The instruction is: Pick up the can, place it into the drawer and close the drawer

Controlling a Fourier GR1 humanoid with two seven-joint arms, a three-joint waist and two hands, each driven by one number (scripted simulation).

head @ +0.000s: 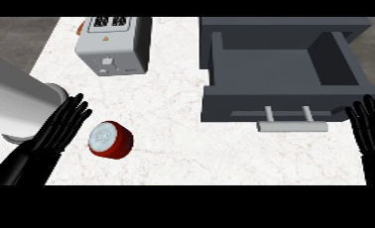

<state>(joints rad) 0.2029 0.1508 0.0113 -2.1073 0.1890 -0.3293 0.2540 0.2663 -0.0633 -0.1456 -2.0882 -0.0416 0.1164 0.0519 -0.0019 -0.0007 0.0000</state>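
The can (110, 140) stands on the surface (176, 123), left of the open drawer (282, 73), ungrasped. The left hand (58, 125), fingers straight and apart, is just beside it; curling around its sides should grip best. The right hand (362, 123) rests open right of the drawer.

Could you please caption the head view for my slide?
Red can on the counter beside the open left robot hand; drawer open.

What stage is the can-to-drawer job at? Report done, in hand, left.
Done: nothing beyond the drawer already standing open, nothing inside it. In hand: nothing held; the left hand is open beside the red can, which sits on the counter. The right hand is open at the right edge. Left: pick up the can, place it in the drawer, close the drawer.
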